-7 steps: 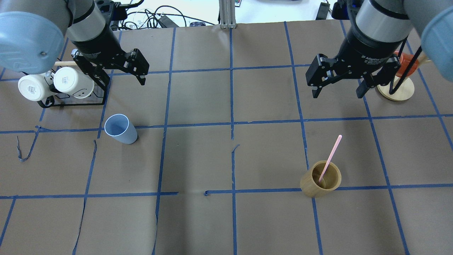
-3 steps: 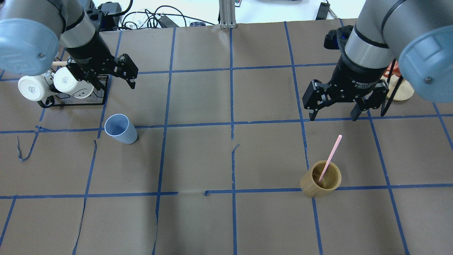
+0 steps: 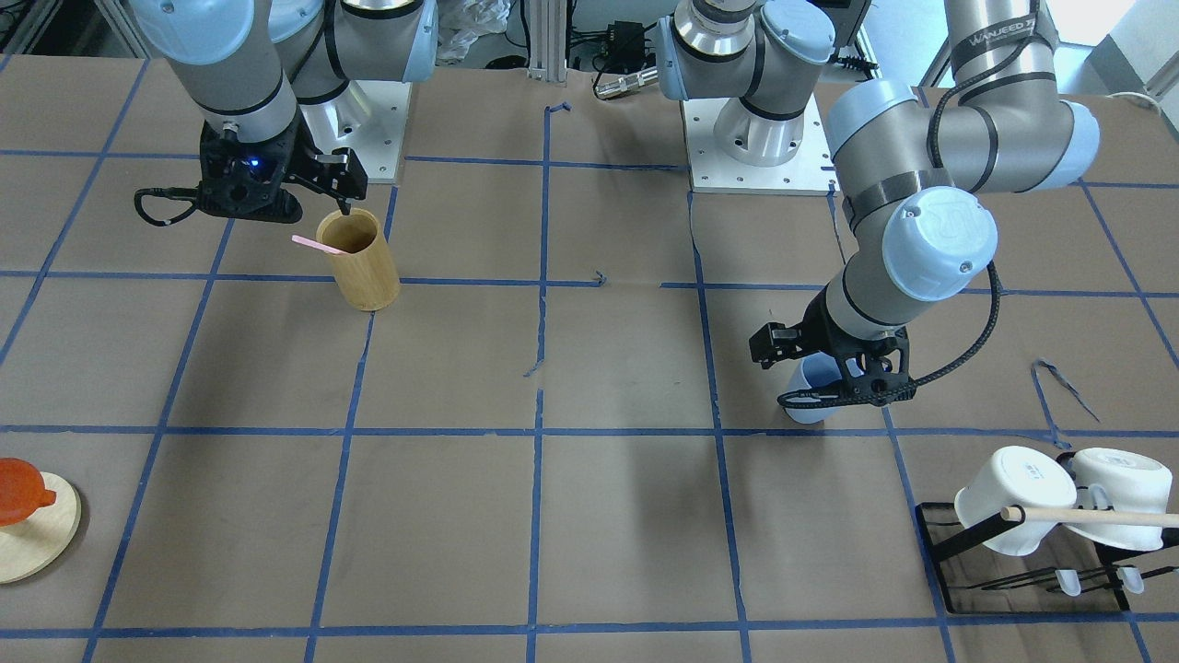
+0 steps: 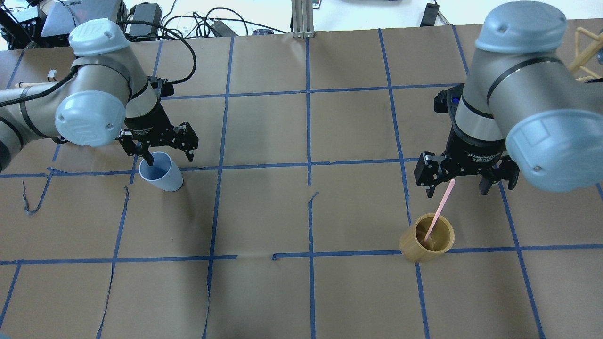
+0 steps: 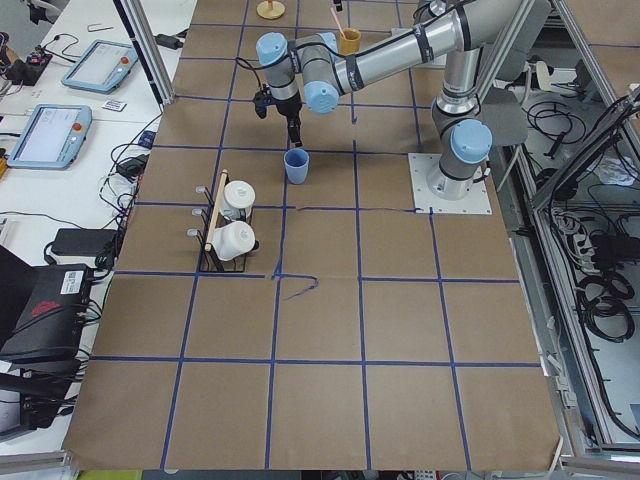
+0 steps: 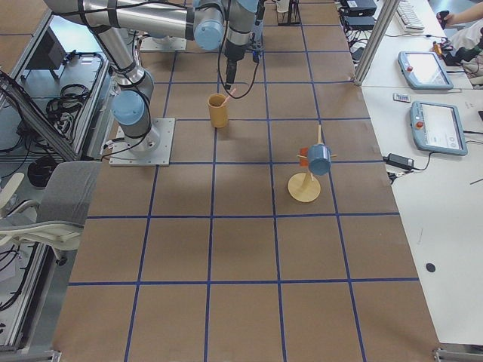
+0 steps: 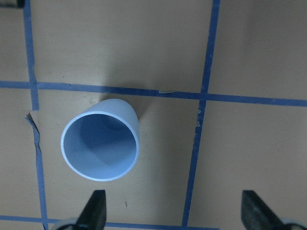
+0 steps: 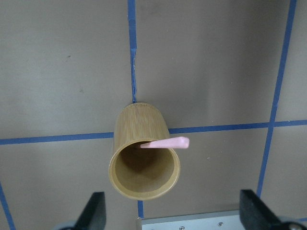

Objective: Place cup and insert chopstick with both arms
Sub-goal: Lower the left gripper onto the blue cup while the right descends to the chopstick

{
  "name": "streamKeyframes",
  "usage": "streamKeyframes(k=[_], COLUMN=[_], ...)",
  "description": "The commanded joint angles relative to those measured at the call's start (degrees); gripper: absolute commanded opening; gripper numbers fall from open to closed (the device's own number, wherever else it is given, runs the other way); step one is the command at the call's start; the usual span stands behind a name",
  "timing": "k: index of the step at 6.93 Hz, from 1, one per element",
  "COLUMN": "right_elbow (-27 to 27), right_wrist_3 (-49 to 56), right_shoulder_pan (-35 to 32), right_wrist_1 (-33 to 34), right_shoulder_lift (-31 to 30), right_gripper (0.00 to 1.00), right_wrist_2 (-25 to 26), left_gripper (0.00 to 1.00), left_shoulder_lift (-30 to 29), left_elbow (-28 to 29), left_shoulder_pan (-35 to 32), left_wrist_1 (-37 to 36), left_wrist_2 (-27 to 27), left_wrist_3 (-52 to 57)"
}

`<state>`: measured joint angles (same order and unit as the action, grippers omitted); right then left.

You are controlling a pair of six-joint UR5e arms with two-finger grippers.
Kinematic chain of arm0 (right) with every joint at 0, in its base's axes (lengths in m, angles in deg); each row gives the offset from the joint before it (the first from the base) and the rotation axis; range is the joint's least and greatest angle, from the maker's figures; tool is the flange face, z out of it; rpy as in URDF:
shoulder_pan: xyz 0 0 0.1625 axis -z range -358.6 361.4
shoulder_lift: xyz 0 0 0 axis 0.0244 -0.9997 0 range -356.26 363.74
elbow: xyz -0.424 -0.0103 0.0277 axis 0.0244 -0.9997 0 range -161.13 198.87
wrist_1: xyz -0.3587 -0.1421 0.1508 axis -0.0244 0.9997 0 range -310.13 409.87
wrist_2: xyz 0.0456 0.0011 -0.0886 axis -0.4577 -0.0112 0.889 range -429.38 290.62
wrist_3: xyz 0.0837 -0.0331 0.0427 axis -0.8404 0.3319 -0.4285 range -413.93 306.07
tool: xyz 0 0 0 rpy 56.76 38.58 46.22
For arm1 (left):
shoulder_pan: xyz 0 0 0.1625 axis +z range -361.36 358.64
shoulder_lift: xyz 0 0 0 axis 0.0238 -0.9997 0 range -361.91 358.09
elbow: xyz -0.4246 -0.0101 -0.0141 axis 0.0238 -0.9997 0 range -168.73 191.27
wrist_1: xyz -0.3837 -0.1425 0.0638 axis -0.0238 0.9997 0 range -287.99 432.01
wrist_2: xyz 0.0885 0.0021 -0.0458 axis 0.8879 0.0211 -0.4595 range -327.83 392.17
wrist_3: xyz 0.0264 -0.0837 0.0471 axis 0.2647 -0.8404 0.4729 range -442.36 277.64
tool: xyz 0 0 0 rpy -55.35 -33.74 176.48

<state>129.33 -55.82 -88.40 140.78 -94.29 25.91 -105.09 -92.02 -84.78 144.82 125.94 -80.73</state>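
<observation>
The pale-blue cup (image 4: 161,172) stands upright left of centre; it also shows in the left wrist view (image 7: 100,146) and the front view (image 3: 815,396). My left gripper (image 4: 169,155) is open just above it, one finger over the cup's far rim. The pink chopstick (image 4: 440,207) leans in the tan bamboo cylinder (image 4: 426,238), as the right wrist view shows for the chopstick (image 8: 165,143) and the cylinder (image 8: 144,167). My right gripper (image 4: 457,189) is open and empty above the chopstick's upper end.
A black rack with two white mugs (image 3: 1013,497) and a long wooden rod (image 3: 1087,516) stands beyond the cup. A round wooden stand (image 6: 306,185) with a blue mug and an orange thing stands beyond the bamboo cylinder.
Both arms have come toward the robot's side and lower. My left gripper went from the mug rack to over the cup. My right gripper went to over the chopstick. Both stay open.
</observation>
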Motion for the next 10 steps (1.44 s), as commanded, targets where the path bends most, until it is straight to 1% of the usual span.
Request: streamKeyframes(k=[1,2,3,4,5,6,7,8,9,10], right_elbow=[6.33,6.53,6.62,6.88,7.14,8.45,8.73,8.73,8.73,8.73], right_wrist_3=[0.30,0.13,-0.31,-0.48,-0.66,-1.27,-1.28,-1.28,-1.36,-1.37], right_shoulder_pan=[0.06,0.06,0.06,0.06,-0.03,0.06,0.06,0.06,-0.03,-0.03], right_wrist_1=[7.48,12.65,14.10,14.11,14.11,14.11,14.89,15.60,16.47,16.92], right_shoulder_lift=[-2.95,-3.04,-3.13,-3.04,-3.04,-3.04,-3.04,-2.61,-2.52,-2.52], right_gripper=[0.98,0.97,0.95,0.79,0.62,0.41,0.42,0.41,0.38,0.37], right_wrist_2=[0.16,0.25,0.07,0.07,0.07,0.07,0.07,0.07,0.07,0.07], left_gripper=[0.80,0.38,0.09,0.00,0.00,0.00,0.00,0.00,0.00,0.00], left_shoulder_lift=[-1.74,-2.10,-2.37,-2.37,-2.37,-2.28,-1.50,-1.23,-2.88,-3.24], left_elbow=[-0.94,-1.64,-1.82,-2.00,-2.08,-1.91,-1.04,1.58,5.35,7.56], left_shoulder_pan=[0.01,0.01,0.01,-0.25,-0.34,-0.34,-0.69,-1.91,-4.36,-10.04], left_wrist_1=[-3.90,-4.33,-4.51,-4.51,-4.60,-4.86,-5.65,-5.57,-5.05,-4.69], left_wrist_2=[3.26,3.26,3.26,3.34,3.34,3.35,3.17,1.25,-0.24,-0.78], left_wrist_3=[0.39,0.57,0.57,0.57,0.48,0.57,-0.22,-1.44,-6.41,-15.16])
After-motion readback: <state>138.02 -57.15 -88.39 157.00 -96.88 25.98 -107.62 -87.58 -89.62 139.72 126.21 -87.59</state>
